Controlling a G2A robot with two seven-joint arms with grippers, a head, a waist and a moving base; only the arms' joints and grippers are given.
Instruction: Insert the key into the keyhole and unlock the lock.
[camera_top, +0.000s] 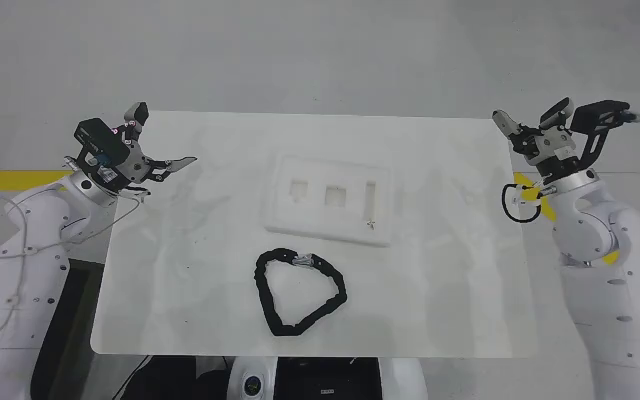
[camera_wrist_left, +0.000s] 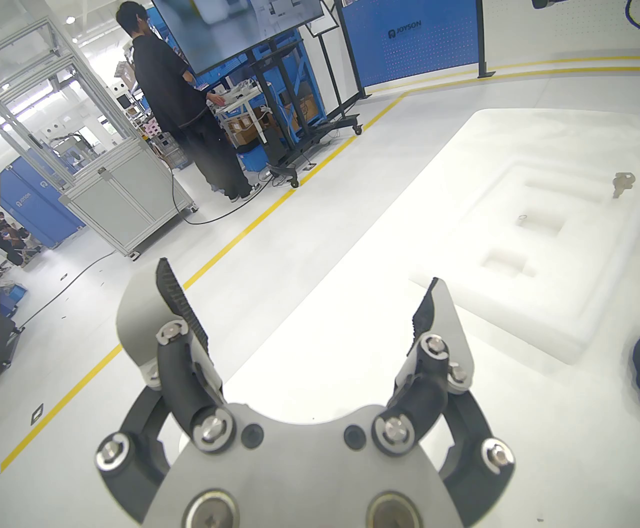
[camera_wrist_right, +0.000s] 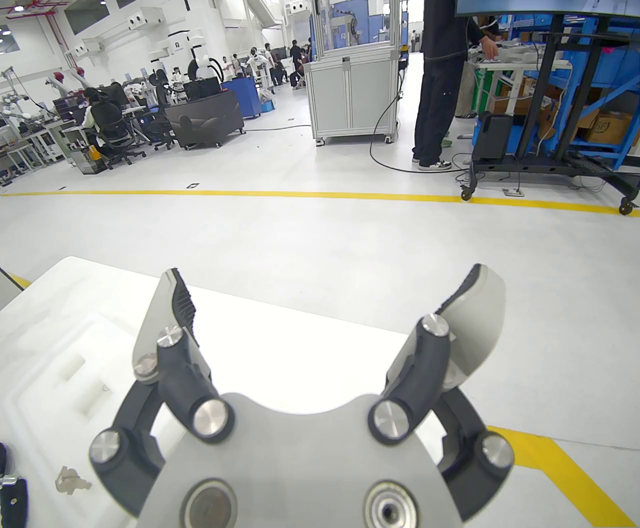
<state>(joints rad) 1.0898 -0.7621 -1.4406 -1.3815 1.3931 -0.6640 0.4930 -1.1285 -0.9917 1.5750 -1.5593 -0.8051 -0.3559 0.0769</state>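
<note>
1. You'll find the left gripper (camera_top: 158, 138) at the far-left corner of the white table (camera_top: 200, 250). Its fingers are spread wide with nothing between them, and the left wrist view (camera_wrist_left: 299, 272) shows the same gap.
2. The right gripper (camera_top: 528, 115) sits at the far-right corner of the table, partly out past the edge. Its fingers are also spread and empty, as its own wrist view (camera_wrist_right: 325, 270) shows.
3. The key (camera_top: 370, 222) stands upright in the white foam tray (camera_top: 320, 222), at the tray's near-right corner and beside the narrow slot. Neither gripper is touching it. It is clear in the left wrist view (camera_wrist_left: 622, 182) and in the right wrist view (camera_wrist_right: 70, 481).
4. The foam tray sits mid-table, toward the far side. It has three recesses in a row.
5. The chain lock (camera_top: 264, 295) is a black sleeved chain lying in a closed loop on the table, just in front of the tray and apart from it. It is well apart from both grippers.
6. The silvery piece (camera_top: 303, 263) at the top of the loop is probably the lock body. It is too small here for you to make out a keyhole.
</note>
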